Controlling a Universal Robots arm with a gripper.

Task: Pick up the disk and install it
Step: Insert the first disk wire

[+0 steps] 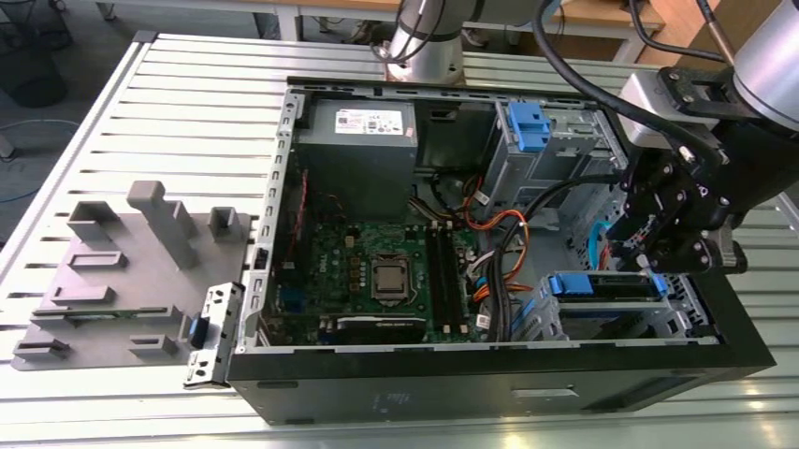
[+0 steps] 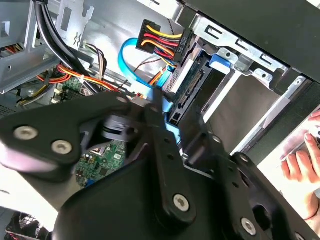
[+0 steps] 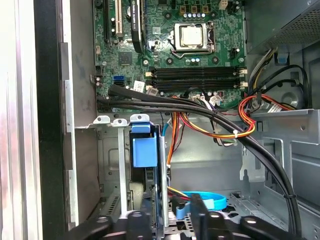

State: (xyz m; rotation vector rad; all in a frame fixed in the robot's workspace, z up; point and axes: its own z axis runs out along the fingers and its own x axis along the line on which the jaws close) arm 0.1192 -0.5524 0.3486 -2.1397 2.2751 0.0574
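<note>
I see the gripper (image 1: pixel 649 257) hanging inside the open computer case (image 1: pixel 500 379), at the exterior view's right, just above the disk (image 1: pixel 607 285). The disk stands on edge in 1 slot of the drive cage at the case's near right corner, blue bracket showing on top. The gripper is partly open, not pinching it.

High exterior; 2 wrist views close-in
</note>
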